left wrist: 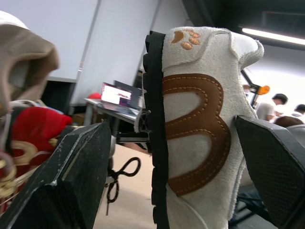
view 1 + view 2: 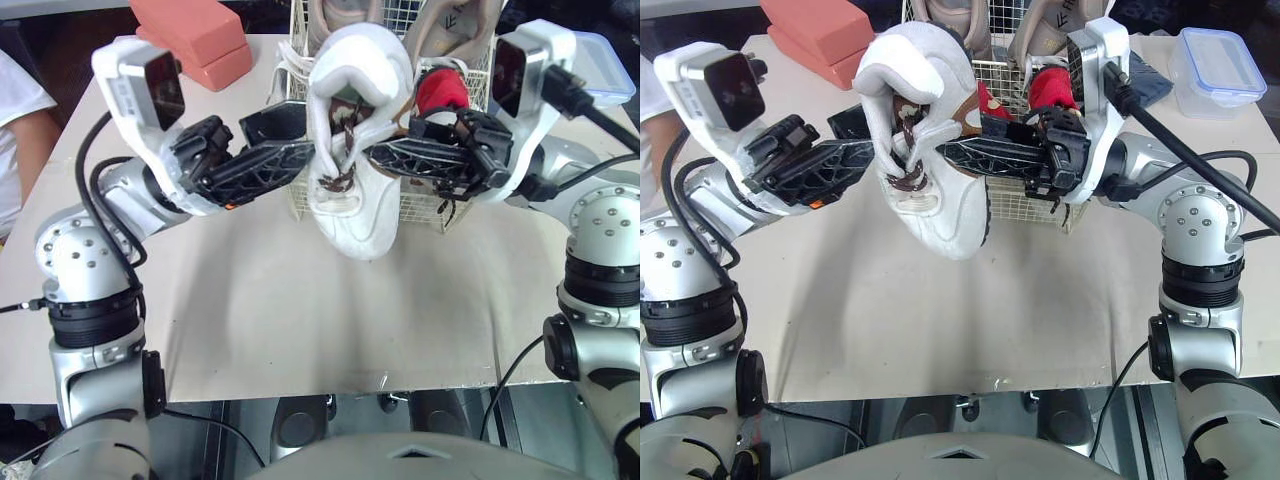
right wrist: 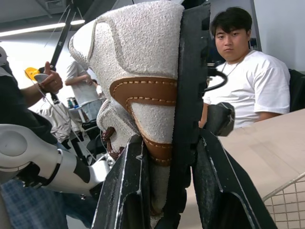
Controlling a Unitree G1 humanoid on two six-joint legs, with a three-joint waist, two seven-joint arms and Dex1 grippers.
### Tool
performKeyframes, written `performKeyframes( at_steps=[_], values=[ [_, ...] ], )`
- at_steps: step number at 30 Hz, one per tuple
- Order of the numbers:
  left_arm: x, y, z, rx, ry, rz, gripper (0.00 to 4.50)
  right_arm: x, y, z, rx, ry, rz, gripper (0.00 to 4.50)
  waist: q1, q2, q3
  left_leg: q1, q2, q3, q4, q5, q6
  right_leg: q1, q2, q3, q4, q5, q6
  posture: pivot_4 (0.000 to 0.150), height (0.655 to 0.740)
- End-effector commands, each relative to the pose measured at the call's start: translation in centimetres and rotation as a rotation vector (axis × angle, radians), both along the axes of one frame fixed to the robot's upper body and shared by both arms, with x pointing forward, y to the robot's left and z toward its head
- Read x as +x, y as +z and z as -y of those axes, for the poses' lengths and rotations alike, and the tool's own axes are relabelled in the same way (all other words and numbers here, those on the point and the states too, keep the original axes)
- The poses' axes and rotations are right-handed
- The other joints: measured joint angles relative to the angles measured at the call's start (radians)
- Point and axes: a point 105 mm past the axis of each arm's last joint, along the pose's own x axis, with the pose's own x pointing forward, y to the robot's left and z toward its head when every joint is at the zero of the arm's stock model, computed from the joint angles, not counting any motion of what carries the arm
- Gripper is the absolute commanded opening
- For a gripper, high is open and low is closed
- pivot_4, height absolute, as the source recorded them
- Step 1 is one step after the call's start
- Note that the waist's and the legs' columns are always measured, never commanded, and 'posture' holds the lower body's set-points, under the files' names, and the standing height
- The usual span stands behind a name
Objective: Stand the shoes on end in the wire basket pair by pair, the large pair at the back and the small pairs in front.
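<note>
The wire basket (image 2: 1018,205) stands at the far middle of the desk (image 2: 300,320). Inside it, two large shoes (image 2: 447,22) stand on end along the back, and a small shoe (image 2: 442,90) sits in front of them, toward the basket's right side. Just in front of the basket, above the desk, hangs the held shoe (image 2: 355,200), heel up. The left gripper (image 2: 300,138) is front-left of the basket, and the right gripper (image 2: 380,155) lies across its front from the right. Left of the basket and a little behind lie two stacked blocks (image 2: 195,35). Near its right sits a lidded container (image 2: 1212,60). Well to the basket's left, at the desk's edge, is a person's arm (image 2: 25,140).
</note>
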Motion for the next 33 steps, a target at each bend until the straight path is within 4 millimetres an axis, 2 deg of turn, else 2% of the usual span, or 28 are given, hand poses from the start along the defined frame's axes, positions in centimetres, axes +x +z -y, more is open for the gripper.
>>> performKeyframes(
  at_steps=[1, 2, 3, 4, 5, 9, 11, 12, 15, 18, 20, 26, 33],
  values=[
    [-0.4, -0.1, 1.0, 0.024, -0.071, 0.007, 4.44, -1.6, 0.6, -0.8, 0.005, 0.064, 0.059, 0.88, -0.001, 0.0, 0.0, 0.0, 0.0, 0.0, 0.0, 0.0, 0.0, 0.0, 0.0, 0.0, 0.0, 0.0, 0.0, 0.15, 0.686],
    [-0.5, 0.0, 1.2, 0.016, -0.087, 0.007, 4.44, -1.6, 0.5, -0.9, 0.003, 0.066, 0.058, 0.88, -0.001, 0.0, 0.0, 0.0, 0.0, 0.0, 0.0, 0.0, 0.0, 0.0, 0.0, 0.0, 0.0, 0.0, 0.0, 0.15, 0.686],
    [-0.6, 0.1, 1.4, 0.011, -0.103, 0.005, 3.94, -1.7, 0.4, -1.0, 0.001, 0.066, 0.056, 0.88, -0.001, 0.0, 0.0, 0.0, 0.0, 0.0, 0.0, 0.0, 0.0, 0.0, 0.0, 0.0, 0.0, 0.0, 0.0, 0.15, 0.686],
    [-0.6, 0.1, 1.4, 0.013, -0.118, 0.005, 3.69, -1.7, 0.3, -1.0, 0.0, 0.065, 0.054, 0.88, -0.001, 0.0, 0.0, 0.0, 0.0, 0.0, 0.0, 0.0, 0.0, 0.0, 0.0, 0.0, 0.0, 0.0, 0.0, 0.15, 0.686],
    [-0.7, 0.0, 1.5, 0.015, -0.126, 0.005, 3.25, -1.6, 0.3, -1.0, -0.001, 0.062, 0.052, 0.88, -0.001, 0.0, 0.0, 0.0, 0.0, 0.0, 0.0, 0.0, 0.0, 0.0, 0.0, 0.0, 0.0, 0.0, 0.0, 0.15, 0.686],
    [-0.7, 0.1, 1.5, 0.017, -0.132, 0.006, 1.3, -1.5, 0.2, -0.9, -0.005, 0.048, 0.044, 0.88, -0.001, 0.0, 0.0, 0.0, 0.0, 0.0, 0.0, 0.0, 0.0, 0.0, 0.0, 0.001, 0.0, 0.0, 0.0, 0.15, 0.686],
    [-0.6, 0.2, 1.3, 0.016, -0.125, 0.011, 0.71, -1.4, 0.1, -0.9, -0.013, 0.034, 0.044, 0.88, -0.001, 0.0, 0.0, 0.0, 0.0, 0.0, 0.0, 0.0, 0.0, 0.0, 0.0, 0.001, 0.0, 0.0, 0.0, 0.15, 0.686],
    [-0.5, 0.2, 1.3, 0.015, -0.113, 0.019, 0.62, -1.3, 0.0, -0.9, -0.019, 0.025, 0.045, 0.88, -0.001, 0.0, 0.0, 0.0, 0.0, 0.0, 0.0, 0.0, 0.0, 0.0, 0.0, 0.001, 0.0, 0.0, 0.0, 0.15, 0.686],
    [0.0, 0.7, 0.9, 0.004, -0.061, 0.05, 0.62, -1.1, 0.0, -0.6, -0.024, 0.001, 0.054, 1.86, 0.0, 0.0, 0.0, 0.0, 0.0, 0.0, 0.0, 0.0, 0.0, 0.0, 0.0, 0.001, 0.0, 0.0, 0.0, 0.15, 0.686],
    [0.6, 1.3, 0.4, -0.013, 0.006, 0.1, 0.62, -0.8, 0.2, 0.0, -0.025, -0.043, 0.069, 3.25, 0.001, 0.0, 0.0, 0.0, 0.0, 0.0, 0.0, 0.0, 0.0, 0.0, 0.0, 0.001, 0.0, 0.0, 0.0, 0.15, 0.686],
    [1.2, 2.1, 0.0, -0.045, 0.063, 0.128, 0.62, -0.4, 0.2, 0.6, -0.028, -0.1, 0.08, 4.38, 0.002, 0.0, 0.0, 0.0, 0.0, 0.0, 0.0, 0.0, 0.0, 0.0, 0.0, 0.0, 0.0, 0.0, 0.0, 0.15, 0.686],
    [2.1, 3.1, -1.3, -0.067, 0.18, 0.221, 0.62, -0.2, -0.3, 3.5, -0.12, -0.294, 0.19, 4.38, 0.009, 0.0, 0.0, 0.0, 0.0, 0.0, -0.001, 0.0, 0.0, 0.0, 0.0, 0.0, -0.001, 0.0, 0.0, 0.15, 0.686],
    [4.3, 2.1, -1.8, -0.047, 0.297, 0.346, 0.62, 0.0, 0.2, 6.7, -0.22, -0.509, 0.395, 4.38, 0.019, 0.0, 0.0, 0.0, 0.0, 0.001, -0.001, 0.0, 0.0, 0.0, 0.0, -0.001, -0.001, 0.0, 0.0, 0.15, 0.686]
  ],
)
